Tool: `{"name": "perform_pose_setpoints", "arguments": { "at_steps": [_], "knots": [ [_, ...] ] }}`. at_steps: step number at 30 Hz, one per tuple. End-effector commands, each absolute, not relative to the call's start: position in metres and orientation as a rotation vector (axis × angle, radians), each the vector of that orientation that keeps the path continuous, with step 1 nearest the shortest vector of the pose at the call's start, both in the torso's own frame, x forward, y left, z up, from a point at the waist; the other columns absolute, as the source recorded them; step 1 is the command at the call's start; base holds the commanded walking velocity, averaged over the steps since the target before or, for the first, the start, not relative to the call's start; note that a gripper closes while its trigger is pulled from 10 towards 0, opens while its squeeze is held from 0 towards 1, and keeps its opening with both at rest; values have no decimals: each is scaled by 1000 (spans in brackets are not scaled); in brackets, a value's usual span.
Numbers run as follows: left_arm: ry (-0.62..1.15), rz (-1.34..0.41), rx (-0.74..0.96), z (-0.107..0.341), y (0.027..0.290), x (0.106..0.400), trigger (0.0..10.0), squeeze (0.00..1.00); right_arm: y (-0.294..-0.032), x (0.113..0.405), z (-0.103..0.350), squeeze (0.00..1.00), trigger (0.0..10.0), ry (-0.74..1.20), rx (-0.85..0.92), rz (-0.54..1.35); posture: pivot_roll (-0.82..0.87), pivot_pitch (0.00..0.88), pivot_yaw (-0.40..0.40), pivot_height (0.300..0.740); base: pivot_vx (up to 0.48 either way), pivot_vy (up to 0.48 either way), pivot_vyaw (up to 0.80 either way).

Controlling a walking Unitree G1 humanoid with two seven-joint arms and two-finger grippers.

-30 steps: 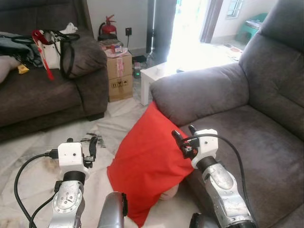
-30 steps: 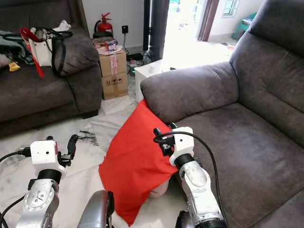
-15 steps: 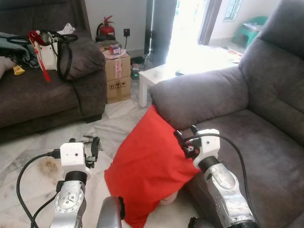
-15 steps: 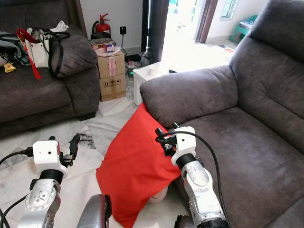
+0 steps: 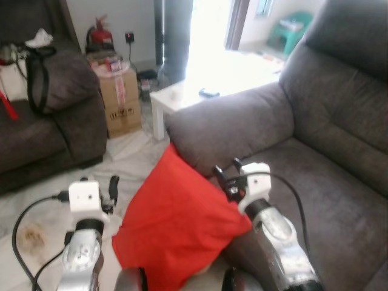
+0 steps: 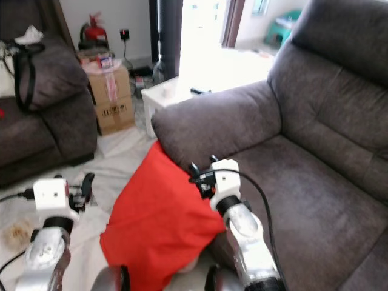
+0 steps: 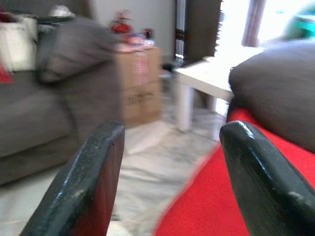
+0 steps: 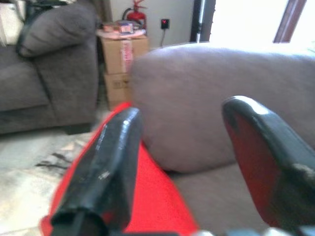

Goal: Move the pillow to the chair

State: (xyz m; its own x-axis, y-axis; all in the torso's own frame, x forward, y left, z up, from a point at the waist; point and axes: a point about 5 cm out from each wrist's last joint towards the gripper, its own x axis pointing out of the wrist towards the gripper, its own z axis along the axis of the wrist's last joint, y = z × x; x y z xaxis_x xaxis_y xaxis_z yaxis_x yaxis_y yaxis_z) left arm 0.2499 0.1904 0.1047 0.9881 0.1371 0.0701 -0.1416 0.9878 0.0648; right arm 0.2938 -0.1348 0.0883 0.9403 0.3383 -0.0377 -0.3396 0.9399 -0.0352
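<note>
The left pincer (image 5: 111,188) hung released over the floor, apart from the red pillow (image 5: 176,227). That pillow leaned against the chair (image 5: 315,163) front, near the right pincer (image 5: 223,171), spread and gripping nothing.

We can read no text, brand or number anywhere in these blurred frames. At upper left of the left eye view, the cardboard box (image 5: 118,100) beside the dark sofa carries a pale label strip and a small dark printed mark on its front, but neither resolves into letters. The red fire extinguisher (image 5: 100,35) against the back wall shows no legible label either.
</note>
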Motion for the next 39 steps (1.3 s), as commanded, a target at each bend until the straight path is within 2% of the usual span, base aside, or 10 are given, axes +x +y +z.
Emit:
{"name": "perform_pose_setpoints", "arguments": {
  "at_steps": [1,14,18,19,22,30,31,32,39],
  "knots": [
    [-77,117,74,107,190,250,10000,0,-139,295,87,0,10000,45,-39,329,38,0,-63,578,0,0,0],
    [-1,116,94,93,199,243,10000,0,-154,309,75,0,10000,144,-100,309,39,0,-65,578,0,0,0],
    [58,156,102,79,213,231,10000,0,-159,319,75,0,10000,158,-103,298,53,0,-71,578,0,0,0],
    [129,188,110,61,222,217,10000,0,-159,328,77,0,10000,168,-108,303,57,0,-73,578,0,0,0],
    [183,226,103,47,229,204,10000,0,-157,336,77,0,10000,185,-123,311,66,7,-79,578,0,0,0],
    [218,254,97,40,227,187,10000,0,-149,342,67,0,10000,296,-140,362,89,30,-98,578,0,0,0],
    [220,256,94,40,226,186,10000,0,-148,340,60,773,10000,349,-157,379,94,36,-103,578,0,0,0],
    [220,257,92,40,226,185,10000,0,-148,339,57,1000,10000,370,-163,392,97,42,-106,578,0,0,0],
    [217,243,80,41,222,182,10000,0,-149,337,49,1000,10000,453,-169,444,100,63,-116,578,0,0,0]
  ]
}}
